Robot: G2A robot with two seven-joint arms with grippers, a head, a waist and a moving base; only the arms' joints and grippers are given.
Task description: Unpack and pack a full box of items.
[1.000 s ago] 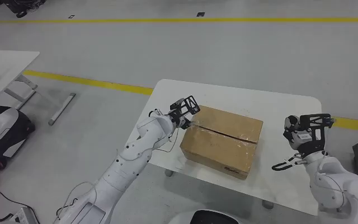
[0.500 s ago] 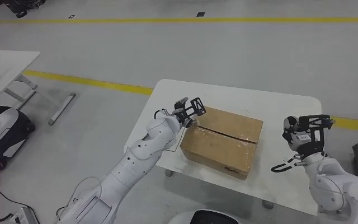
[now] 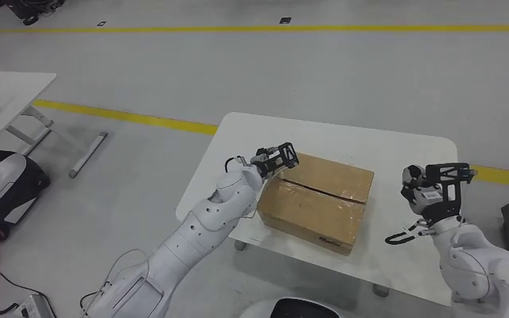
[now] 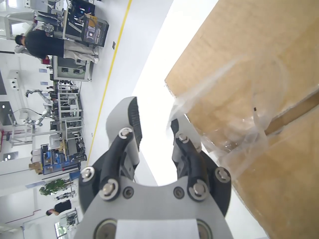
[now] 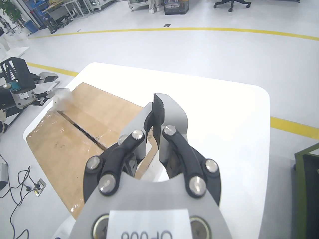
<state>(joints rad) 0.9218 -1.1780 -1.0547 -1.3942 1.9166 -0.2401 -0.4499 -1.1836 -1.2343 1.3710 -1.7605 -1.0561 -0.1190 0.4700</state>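
I see the cardboard box (image 3: 318,199) lying flat on the white table (image 3: 398,151), in the centre of the top view. Its flaps are down and a dark seam runs across its top. Clear tape (image 4: 239,135) is crinkled along that seam, and a loose end of it sticks up at the box's upper-left corner. My left gripper (image 3: 284,155) sits right at that corner. In its wrist view the fingers stand apart: one pad (image 4: 134,115) is clear of everything, the other is at the loose tape end, and I cannot tell whether it touches. My right gripper (image 5: 157,100) hangs over the table's right part, well apart from the box, its pads pressed together on nothing.
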